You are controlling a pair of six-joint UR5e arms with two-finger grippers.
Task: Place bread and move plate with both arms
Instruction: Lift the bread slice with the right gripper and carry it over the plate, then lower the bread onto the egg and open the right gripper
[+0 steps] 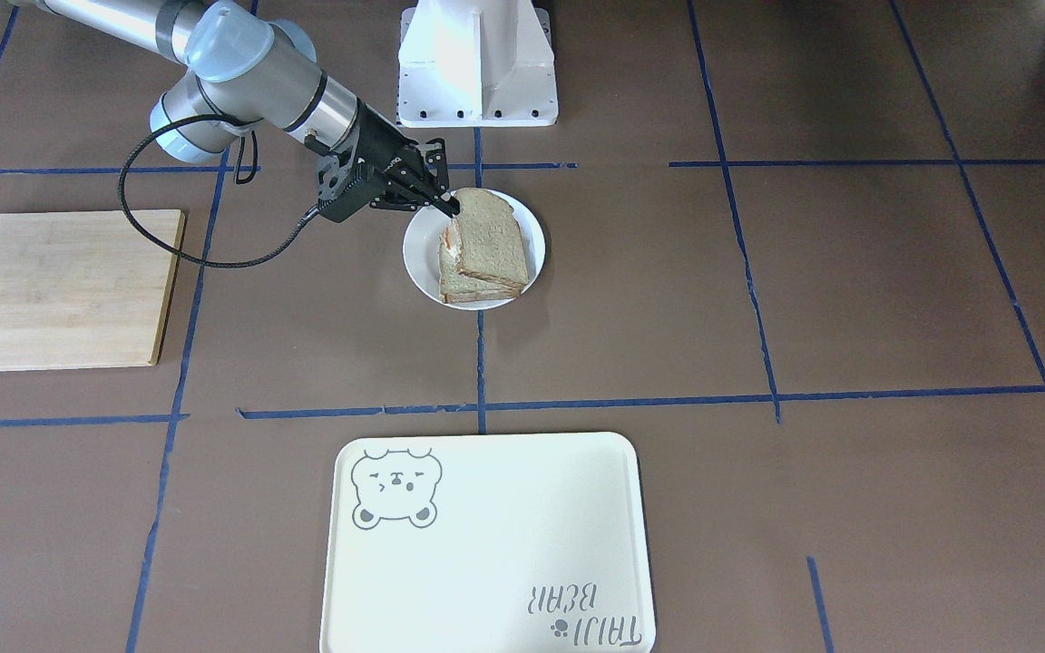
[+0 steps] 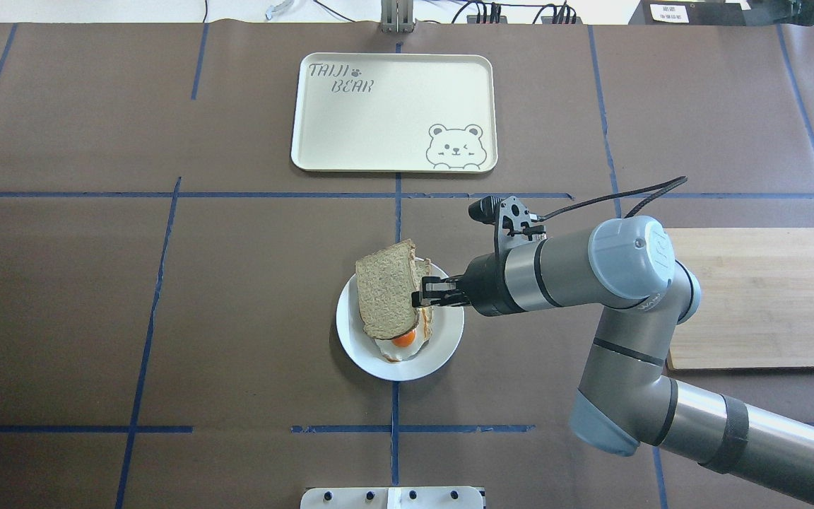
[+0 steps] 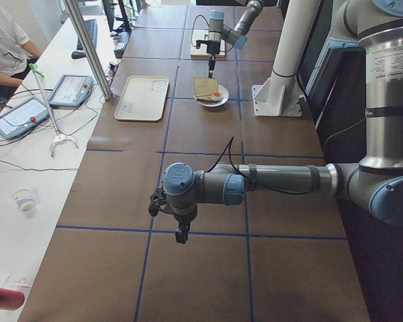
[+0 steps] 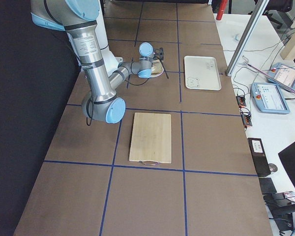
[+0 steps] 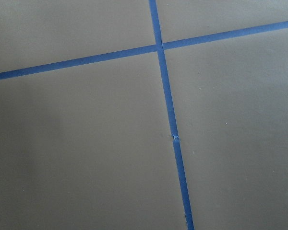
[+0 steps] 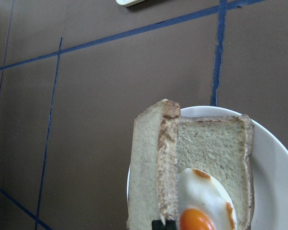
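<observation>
The white plate [image 2: 444,349] sits mid-table with a pale toast slice bearing a fried egg [image 2: 403,341] on it. My right gripper [image 2: 422,300] is shut on the edge of the grey-brown speckled bread [image 2: 384,290] and holds it tilted steeply over the toast, its lower edge close to the plate's left side. The right wrist view shows the bread [image 6: 146,177] edge-on beside the egg toast [image 6: 212,153] and the plate [image 6: 273,172]. The front view shows the gripper [image 1: 450,207], bread [image 1: 491,238] and plate [image 1: 418,258]. My left gripper [image 3: 181,235] hangs over bare table far away; I cannot tell whether it is open or shut.
A cream tray with a bear drawing [image 2: 393,113] lies beyond the plate. A wooden cutting board [image 2: 753,297] lies to the right under my right arm. The white pedestal [image 1: 477,63] stands at the robot's side. The left wrist view shows only brown table with blue tape lines.
</observation>
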